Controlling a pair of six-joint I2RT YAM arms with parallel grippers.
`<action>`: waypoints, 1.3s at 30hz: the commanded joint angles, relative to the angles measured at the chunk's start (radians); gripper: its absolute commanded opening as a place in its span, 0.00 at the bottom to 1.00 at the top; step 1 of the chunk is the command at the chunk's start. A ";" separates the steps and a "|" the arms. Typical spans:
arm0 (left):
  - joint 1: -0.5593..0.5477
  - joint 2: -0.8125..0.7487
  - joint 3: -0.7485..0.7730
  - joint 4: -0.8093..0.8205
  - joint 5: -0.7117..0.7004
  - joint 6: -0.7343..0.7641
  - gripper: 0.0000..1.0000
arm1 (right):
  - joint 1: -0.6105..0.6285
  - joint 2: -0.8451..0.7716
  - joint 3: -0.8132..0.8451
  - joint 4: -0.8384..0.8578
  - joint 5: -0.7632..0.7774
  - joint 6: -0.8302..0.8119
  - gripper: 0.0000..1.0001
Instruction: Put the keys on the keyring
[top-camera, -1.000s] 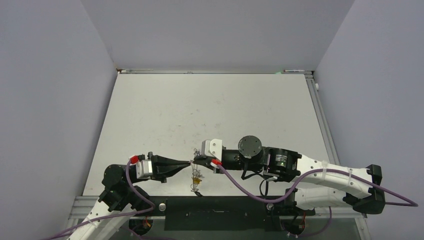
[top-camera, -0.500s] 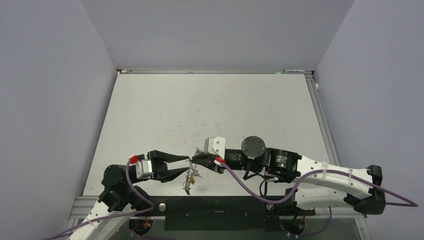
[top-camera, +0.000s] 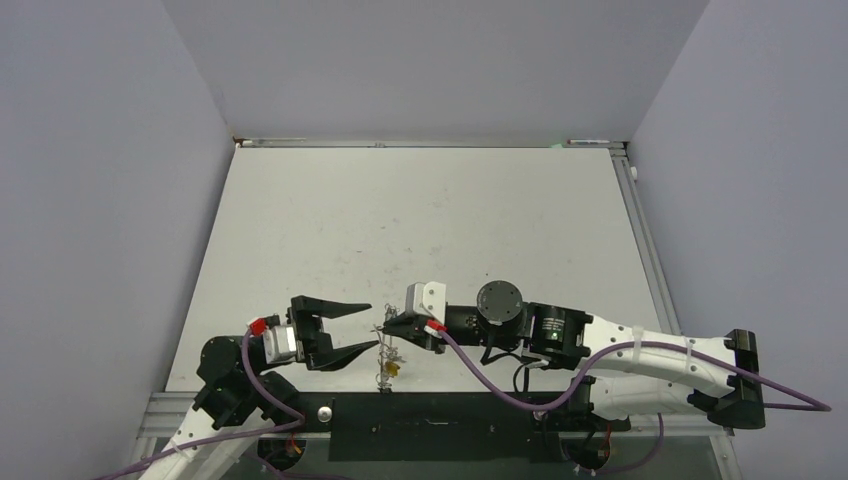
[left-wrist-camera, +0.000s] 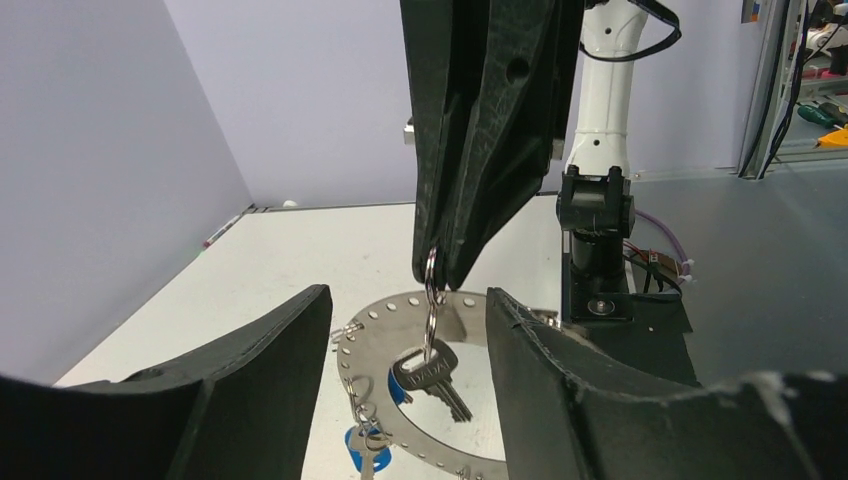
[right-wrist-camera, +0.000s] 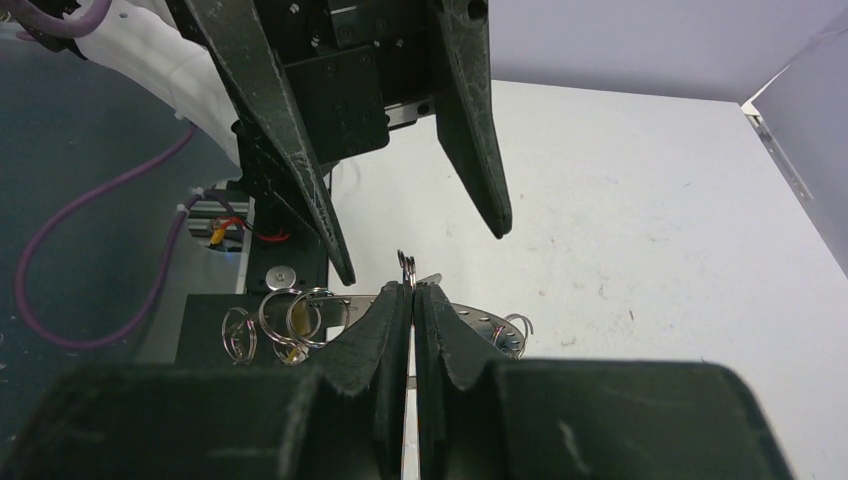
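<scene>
K: While the right gripper (right-wrist-camera: 411, 292) is pinched fully shut, what do we log as held?
M: 1 small split loop (left-wrist-camera: 431, 272), nipped at the very fingertips. A silver key (left-wrist-camera: 428, 368) dangles from it, straight below the tips.
K: And the keyring (left-wrist-camera: 380, 325)?
M: Just behind and below those same fingertips, apparently hanging. The silver key lies across its opening. We see 1 blue-tagged key (left-wrist-camera: 364, 446) at its lower rim, and from above a yellow tag (top-camera: 393, 368) under the right tips.
K: Left gripper (top-camera: 373, 324)?
M: Spread wide, holding nothing. Its 2 fingers (left-wrist-camera: 270, 380) flank the ring and the right tips without touching either.
K: Progress?
M: We judge it well along: at least 2 tagged keys look attached, and spare loops (right-wrist-camera: 283, 316) sit left of the right fingers. Whether the pinched loop already passes through a rim hole, we cannot tell. If not, threading the silver key is what remains. We see no other key lying apart from the ring.
</scene>
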 joint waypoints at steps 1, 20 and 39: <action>0.004 -0.010 0.022 0.019 0.005 0.003 0.55 | -0.003 -0.041 -0.039 0.183 -0.006 0.019 0.05; 0.010 0.021 0.023 0.058 0.063 -0.039 0.34 | 0.014 -0.075 -0.109 0.306 -0.009 0.044 0.05; 0.011 0.025 0.015 0.073 0.069 -0.044 0.14 | 0.020 -0.025 -0.084 0.311 -0.050 0.043 0.05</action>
